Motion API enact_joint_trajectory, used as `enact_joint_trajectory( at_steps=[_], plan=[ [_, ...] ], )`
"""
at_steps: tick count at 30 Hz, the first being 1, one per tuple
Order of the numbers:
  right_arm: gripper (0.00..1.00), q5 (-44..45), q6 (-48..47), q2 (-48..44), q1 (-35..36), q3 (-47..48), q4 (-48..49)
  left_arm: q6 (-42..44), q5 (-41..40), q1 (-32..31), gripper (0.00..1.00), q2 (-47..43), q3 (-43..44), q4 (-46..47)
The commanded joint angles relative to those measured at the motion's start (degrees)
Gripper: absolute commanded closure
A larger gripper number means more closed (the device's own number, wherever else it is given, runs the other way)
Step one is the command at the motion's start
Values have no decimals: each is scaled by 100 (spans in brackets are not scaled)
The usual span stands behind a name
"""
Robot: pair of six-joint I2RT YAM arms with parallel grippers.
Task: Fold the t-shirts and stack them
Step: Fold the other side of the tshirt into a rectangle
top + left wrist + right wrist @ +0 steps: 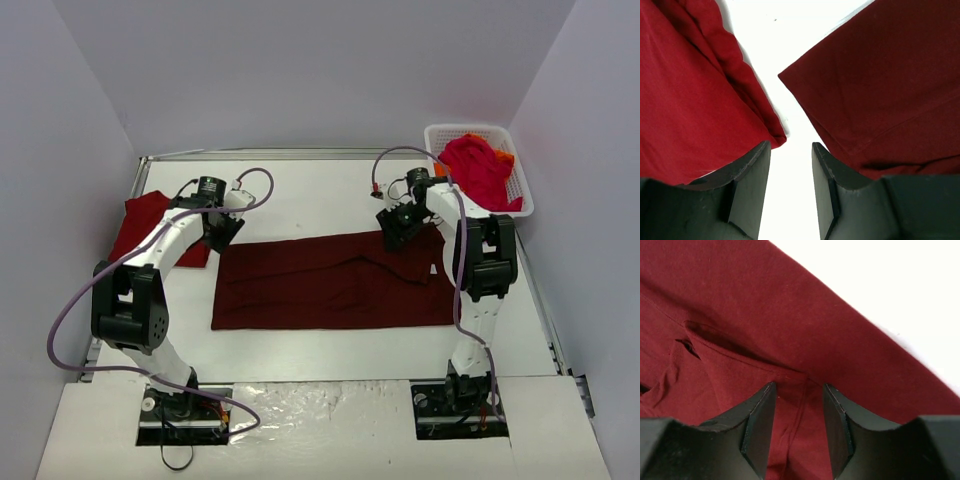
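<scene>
White table (330,200), pale grey walls. Dark maroon t-shirt (320,290) lies spread flat mid-table. Left gripper (790,146) sits over its far left corner, fingers apart, bare table between them, holding nothing. Right gripper (799,387) sits over the far right edge, fingers apart above a crease, nothing pinched. Red t-shirt (145,225) lies at the left edge. Crimson and orange t-shirts (478,170) are heaped in the white basket (470,128), far right.
</scene>
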Motion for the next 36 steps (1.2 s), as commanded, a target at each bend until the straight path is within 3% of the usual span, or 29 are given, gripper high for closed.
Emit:
enact_joint_trajectory(
  at_steps=[1, 8, 14, 21, 26, 36],
  plan=[
    [62, -125, -86, 139, 65, -105, -238, -63, 40, 53, 63, -285, -4, -11],
    [66, -99, -104, 157, 108, -219, -239, -71, 49, 53, 63, -258, -39, 6],
    [87, -107, -87, 157, 109, -237, -247, -54, 58, 53, 63, -258, -57, 15],
    [88, -37, -25, -88, 117, -228, -256, -63, 84, 53, 63, -302, -48, 6],
    [100, -2, 10, -440, 144, -264, -309, -63, 110, 53, 63, -381, -30, -20],
    [100, 33, 28, -1143, 424, -386, -520, -63, 145, 44, 63, -487, 13, -73]
  ],
)
